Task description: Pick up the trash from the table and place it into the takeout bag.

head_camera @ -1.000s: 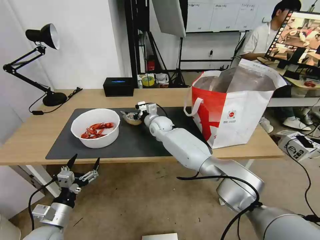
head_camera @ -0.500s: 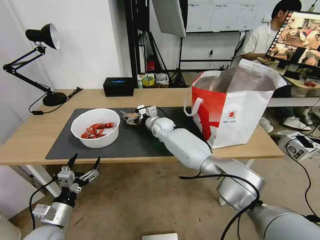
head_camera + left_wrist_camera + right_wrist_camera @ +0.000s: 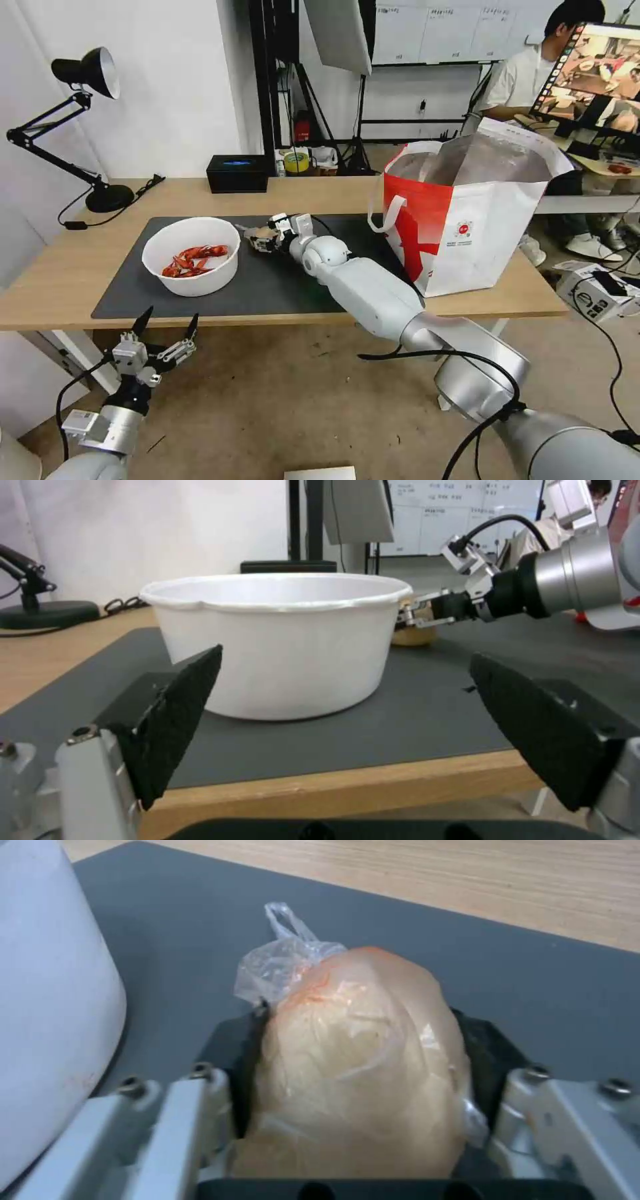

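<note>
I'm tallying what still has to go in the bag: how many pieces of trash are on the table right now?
2. The white bowl of crayfish shells sits on the grey mat; the small clear bag beside it is being clamped in the right gripper. Others may be hidden.

Head looks down; wrists low, close; all share bowl [image 3: 191, 255] edge.

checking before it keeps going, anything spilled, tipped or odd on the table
Nothing stands out. The white bowl sits upright on the dark mat with the shells inside it. The right gripper is closing on the small clear bag, and the takeout bag stands open. The left gripper waits open just off the table edge.
</note>
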{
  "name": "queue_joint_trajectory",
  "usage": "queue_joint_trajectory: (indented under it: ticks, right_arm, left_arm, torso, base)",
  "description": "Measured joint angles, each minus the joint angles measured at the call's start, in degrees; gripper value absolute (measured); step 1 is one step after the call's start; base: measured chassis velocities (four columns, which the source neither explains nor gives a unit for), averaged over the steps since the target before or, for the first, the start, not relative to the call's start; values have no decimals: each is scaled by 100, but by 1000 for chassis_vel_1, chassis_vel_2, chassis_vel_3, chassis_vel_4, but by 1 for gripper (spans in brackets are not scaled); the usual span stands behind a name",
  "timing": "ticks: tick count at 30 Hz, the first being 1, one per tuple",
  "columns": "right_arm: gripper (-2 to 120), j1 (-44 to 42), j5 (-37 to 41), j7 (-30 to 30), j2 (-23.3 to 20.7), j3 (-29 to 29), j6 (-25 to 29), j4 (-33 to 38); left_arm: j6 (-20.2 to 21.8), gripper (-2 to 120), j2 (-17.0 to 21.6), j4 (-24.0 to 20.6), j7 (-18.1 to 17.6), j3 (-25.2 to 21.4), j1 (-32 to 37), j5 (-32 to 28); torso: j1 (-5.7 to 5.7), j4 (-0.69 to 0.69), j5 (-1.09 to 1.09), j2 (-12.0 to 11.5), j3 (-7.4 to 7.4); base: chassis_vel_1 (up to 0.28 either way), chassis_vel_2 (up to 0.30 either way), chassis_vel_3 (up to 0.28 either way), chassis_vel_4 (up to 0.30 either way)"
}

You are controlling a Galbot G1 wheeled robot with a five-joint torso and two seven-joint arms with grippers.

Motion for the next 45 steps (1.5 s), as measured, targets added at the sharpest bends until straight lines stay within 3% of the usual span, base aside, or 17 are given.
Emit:
queue_joint_trajectory:
  ticks: [2, 4, 6, 9, 15, 21, 24, 25, 27, 28, 30, 32, 34, 36, 37, 40, 45]
  right_arm:
    - [49, -1, 0, 13, -1, 0, -11, 5]
    - [37, -6, 1, 65, -2, 1, -34, 24]
    - [36, -8, 2, 71, -2, 0, -37, 27]
    - [18, -51, 12, 150, -26, 16, -65, 106]
    - [7, -128, 134, 359, -231, 59, -111, 514]
    - [7, -365, 356, 668, -949, 158, -164, 1791]
    - [7, -627, 680, 919, -1552, 318, -210, 2945]
    - [7, -627, 680, 919, -1552, 318, -210, 2945]
    - [7, -985, 958, 1243, -2203, 604, -270, 4234]
    - [7, -985, 958, 1243, -2203, 604, -270, 4234]
    - [7, -1289, 1131, 1479, -2669, 936, -289, 5147]
    - [6, -1458, 1218, 1586, -2938, 1149, -291, 5610]
    - [6, -1546, 1257, 1631, -3088, 1277, -291, 5838]
    - [6, -1821, 1464, 1779, -3623, 1749, -270, 6482]
    - [6, -1821, 1464, 1779, -3623, 1749, -270, 6482]
    - [6, -2091, 1604, 1914, -4227, 2312, -107, 6999]
    - [6, -2318, 1716, 2200, -4658, 2888, -30, 7364]
  left_arm:
    - [0, 100, 9, -2, 0, 0, -2, -2]
    - [0, 100, 32, -7, 0, -2, -3, -8]
    - [0, 100, 36, -8, 0, -3, -3, -9]
    - [1, 100, 57, -23, 0, -6, 6, -20]
    - [9, 100, 73, -27, 0, -8, 1, -47]
    - [12, 100, 101, -52, -2, -23, 13, -70]
    - [20, 100, 102, -90, -2, -4, 19, -71]
    - [20, 100, 102, -90, -2, -4, 19, -71]
    - [26, 100, 94, -119, -2, 37, 20, -62]
    - [26, 100, 94, -119, -2, 37, 20, -62]
    - [27, 100, 81, -146, -3, 88, 25, -32]
    - [27, 100, 80, -157, -3, 120, 28, -15]
    - [27, 100, 80, -163, -4, 137, 28, -6]
    - [30, 100, 80, -205, -7, 210, 14, 11]
    - [30, 100, 80, -205, -7, 210, 14, 11]
    - [60, 100, 62, -292, -12, 305, 3, 15]
    - [81, 100, 40, -345, -38, 390, -15, 40]
  torso:
    - [0, 0, 0, 0, 0]
    - [0, 0, 0, 0, 0]
    - [0, 0, 0, 0, 0]
    - [0, 1, 0, 0, 0]
    - [0, 0, 0, 0, 0]
    - [0, 0, 1, 0, 0]
    - [0, 0, 2, 0, 0]
    - [0, 0, 2, 0, 0]
    - [0, -1, 2, 0, 0]
    - [0, -1, 2, 0, 0]
    - [-1, -1, 3, 0, 0]
    - [-1, 0, 3, 0, -1]
    - [-1, -1, 3, 0, -1]
    - [-1, -1, 3, 0, -1]
    - [-1, -1, 3, 0, -1]
    - [-1, -1, 3, 0, 0]
    - [-1, -2, 2, 0, -1]
  base:
    - [0, 0, 0, 0]
    - [0, 0, 0, 0]
    - [0, 0, 0, 0]
    - [0, 0, 0, 0]
    - [0, 0, 0, 0]
    - [0, 0, 0, 0]
    - [0, 0, 0, 0]
    - [0, 0, 0, 0]
    - [0, 0, 0, 0]
    - [0, 0, 0, 0]
    - [0, 0, 0, 0]
    - [0, 0, 0, 0]
    - [0, 0, 0, 0]
    - [0, 0, 0, 0]
    - [0, 0, 0, 0]
    - [0, 0, 0, 0]
    - [0, 0, 0, 0]
